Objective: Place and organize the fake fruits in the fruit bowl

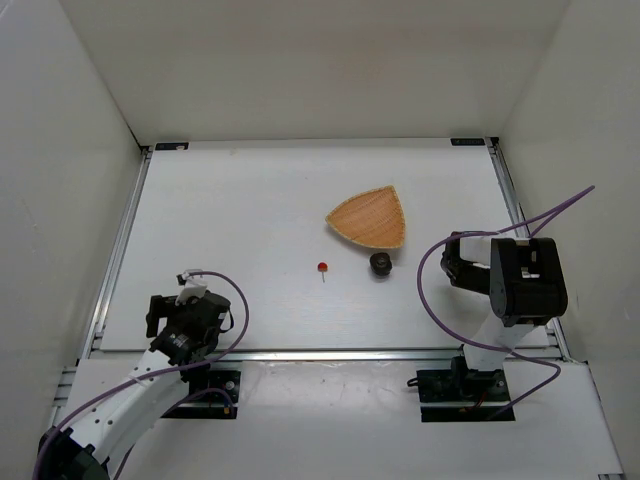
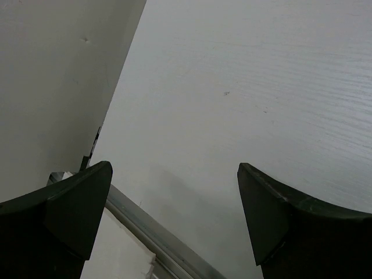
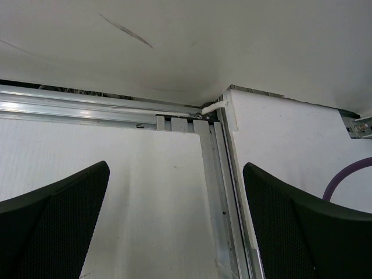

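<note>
You see the red cherry point(image 1: 322, 267) and dark fruit point(image 1: 381, 263) lying outside, beside the woven bowl point(image 1: 371, 217).

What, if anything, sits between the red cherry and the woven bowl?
Nothing visible. Bare table separates the red cherry from the fruit bowl; the dark fruit sits to the side, by the bowl's near edge, off that path.

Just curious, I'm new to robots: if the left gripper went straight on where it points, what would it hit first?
The left gripper would likely meet bare table first, near the side wall; nothing else shows ahead.
</note>
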